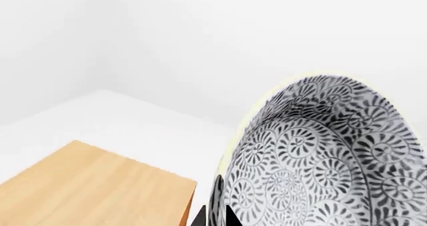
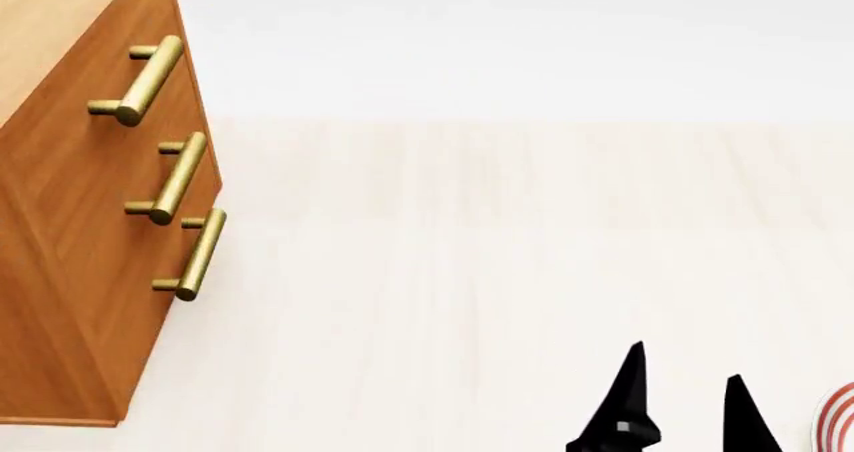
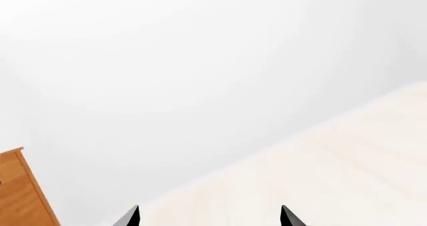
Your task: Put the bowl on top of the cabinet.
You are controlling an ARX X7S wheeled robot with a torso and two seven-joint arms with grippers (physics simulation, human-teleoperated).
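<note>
Black and narrow, the fingertips of your left gripper [image 1: 215, 213] show only at the edge of the left wrist view, closed against the thin pale rim of the deep round white bowl with the dense grey-black floral pattern [image 1: 320, 156]; the bowl is held tilted, its patterned inside turned toward the camera. Beside it and lower lies the flat light wooden top of the tall orange-brown cabinet [image 1: 93, 186], with the bowl off past the top's corner rather than over it, and not touching it as far as you can see. In the head view the cabinet's front carries three brass bar handles [image 2: 176, 179]; the bowl and left gripper are not seen there. Your right gripper [image 3: 210, 216] stands with its two black tips well apart and holds nothing, hanging over the pale wood-grain floor [image 2: 534, 252]. A flat white plate with red rings [image 2: 837, 420] shows partly at the head view's edge, just beside that gripper.
</note>
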